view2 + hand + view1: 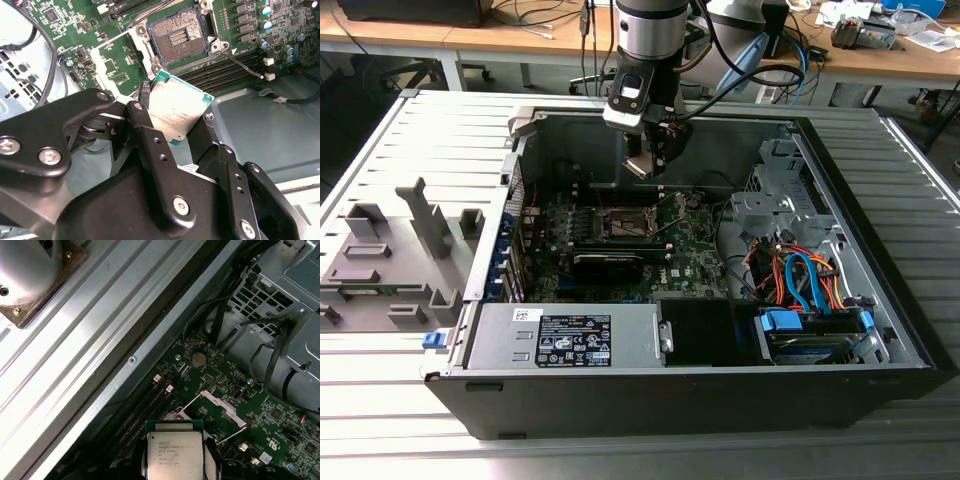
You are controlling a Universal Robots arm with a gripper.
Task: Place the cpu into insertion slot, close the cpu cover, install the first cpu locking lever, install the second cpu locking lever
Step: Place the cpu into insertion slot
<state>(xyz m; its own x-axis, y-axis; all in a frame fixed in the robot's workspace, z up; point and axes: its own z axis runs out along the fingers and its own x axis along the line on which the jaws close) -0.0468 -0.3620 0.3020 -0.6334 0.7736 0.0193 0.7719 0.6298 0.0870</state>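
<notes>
The cpu (175, 102), a small square chip with a silver top and green rim, sits pinched between my gripper's (174, 116) black fingers (142, 125); the gripper is shut on it. In the exterior view the gripper (642, 166) hangs inside the open computer case, above and slightly behind the insertion slot (625, 222). The slot (177, 37) lies open, its pin field bare. Beside it the cpu cover (114, 67) is swung up, also seen as a silvery frame (216, 407) past the cpu (174, 452). A thin locking lever (241, 64) sticks out beside the slot.
A long black card (608, 262) lies just in front of the slot. Memory slots (220, 75) run beside it. The power supply (570, 340) fills the front, a drive cage with coloured cables (800, 280) the exterior view's right. A grey fixture (390, 255) stands outside the case.
</notes>
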